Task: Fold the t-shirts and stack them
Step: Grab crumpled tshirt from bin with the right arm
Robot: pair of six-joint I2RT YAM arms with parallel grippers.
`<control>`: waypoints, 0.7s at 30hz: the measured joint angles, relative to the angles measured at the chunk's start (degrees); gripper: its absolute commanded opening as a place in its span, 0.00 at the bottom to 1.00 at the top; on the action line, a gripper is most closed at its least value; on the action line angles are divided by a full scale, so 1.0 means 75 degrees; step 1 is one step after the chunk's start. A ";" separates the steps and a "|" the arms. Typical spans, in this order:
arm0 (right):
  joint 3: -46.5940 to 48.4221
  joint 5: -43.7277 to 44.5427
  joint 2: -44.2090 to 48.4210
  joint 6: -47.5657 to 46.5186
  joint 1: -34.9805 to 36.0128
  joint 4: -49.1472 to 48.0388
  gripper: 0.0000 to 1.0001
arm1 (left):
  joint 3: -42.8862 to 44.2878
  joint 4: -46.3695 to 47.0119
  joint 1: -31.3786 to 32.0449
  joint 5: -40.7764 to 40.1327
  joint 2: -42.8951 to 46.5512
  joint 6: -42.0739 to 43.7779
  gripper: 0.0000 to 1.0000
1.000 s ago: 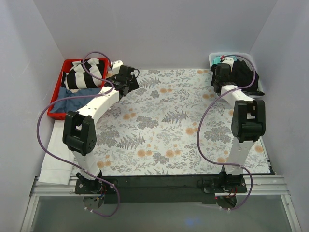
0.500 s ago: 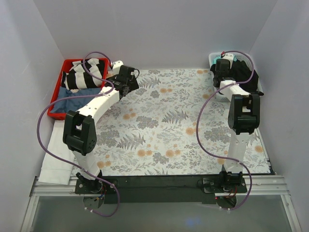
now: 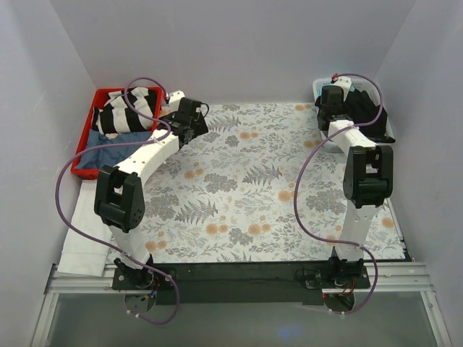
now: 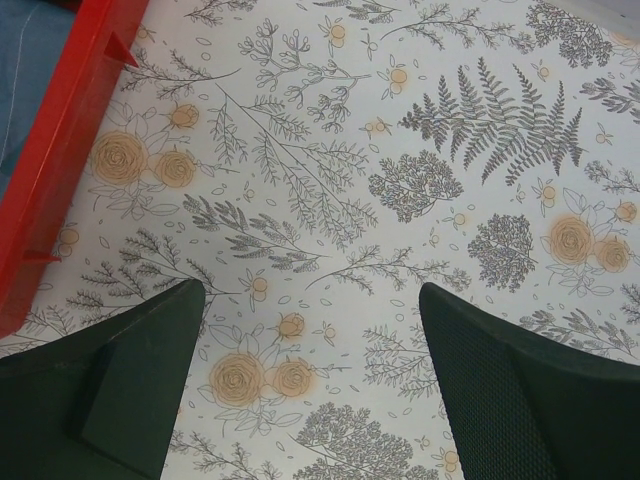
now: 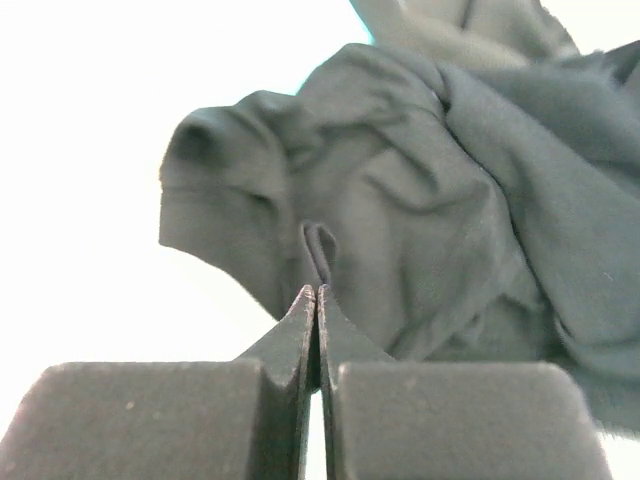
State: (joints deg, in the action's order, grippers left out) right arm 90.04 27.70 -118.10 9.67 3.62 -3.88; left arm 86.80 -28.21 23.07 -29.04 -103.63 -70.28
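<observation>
A crumpled black t-shirt (image 3: 365,112) lies in a white bin (image 3: 391,134) at the table's far right corner, with a bit of teal shirt (image 3: 346,88) behind it. My right gripper (image 3: 333,100) reaches into that bin. In the right wrist view its jaws (image 5: 317,291) are shut, and a small fold of the black t-shirt (image 5: 420,230) sticks up from between the tips. My left gripper (image 3: 191,121) hovers over the floral table near the far left. Its fingers (image 4: 150,380) stand wide open, the left gripper (image 4: 310,300) holding nothing.
A red bin (image 3: 82,157) at the far left holds a black-and-white striped cloth (image 3: 130,108) and a blue cloth (image 3: 108,152); its red wall (image 4: 70,130) runs beside my left gripper. A white folded cloth (image 3: 79,249) lies on the table along its left edge. Grey walls close in three sides.
My right gripper moved a little farther into the white bin and shut, pinching a fold of the black t-shirt. The left arm has not moved.
</observation>
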 measured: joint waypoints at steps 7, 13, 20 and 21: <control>-0.0070 0.0755 0.1577 0.0017 0.1174 0.0099 0.01 | 0.0000 -0.0003 0.0000 0.0163 0.0000 -0.0087 0.89; 0.0539 0.1029 0.2576 -0.0522 0.1932 0.0119 0.01 | 0.0003 -0.0102 0.0000 0.0256 0.0000 -0.0312 0.90; 0.1413 0.1067 0.3302 -0.1542 0.3016 0.0493 0.01 | 0.0006 -0.0297 0.0000 0.0501 0.0000 -0.0691 0.90; 0.1539 0.1055 0.3357 -0.1714 0.3273 0.0583 0.01 | 0.0003 -0.0300 0.0000 0.0548 0.0000 -0.0743 0.90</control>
State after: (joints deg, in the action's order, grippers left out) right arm 101.58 35.62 -92.92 -3.18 28.16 0.49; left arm 86.83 -30.46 23.07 -24.93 -103.63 -75.85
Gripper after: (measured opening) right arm 0.021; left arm 0.903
